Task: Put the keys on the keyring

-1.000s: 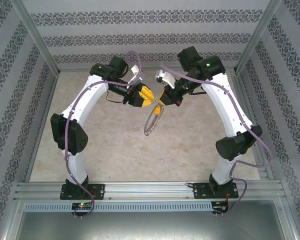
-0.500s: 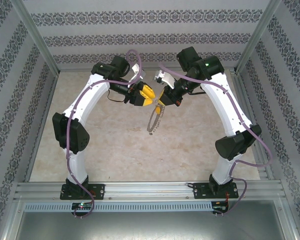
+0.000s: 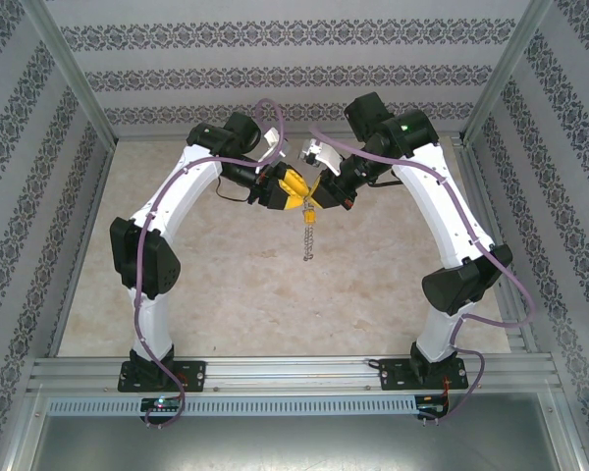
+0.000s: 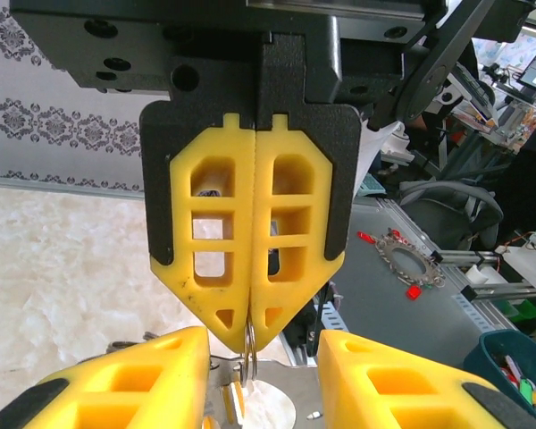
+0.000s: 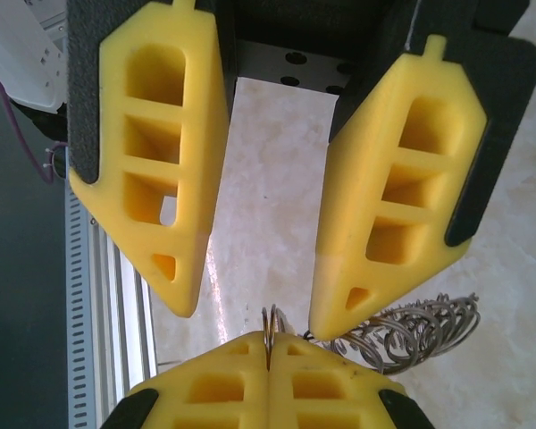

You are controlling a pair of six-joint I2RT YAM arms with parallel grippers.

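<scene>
Marbled beige tabletop, patterned walls; right claw tight on keyring; left claw partly open

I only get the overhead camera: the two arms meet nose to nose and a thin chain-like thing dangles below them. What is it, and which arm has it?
Observer: The right wrist camera shows it is the keyring, a thin metal ring with a silvery coil of wire loops. Its edge is pinched between the shut fingertips of the right tool.
Visitor: Is the other arm gripping it too?
Observer: No. In the left wrist camera the left tool has its fingers standing apart. The pinched edge of the ring shows in the gap between them, and they are not closed on it.
</scene>
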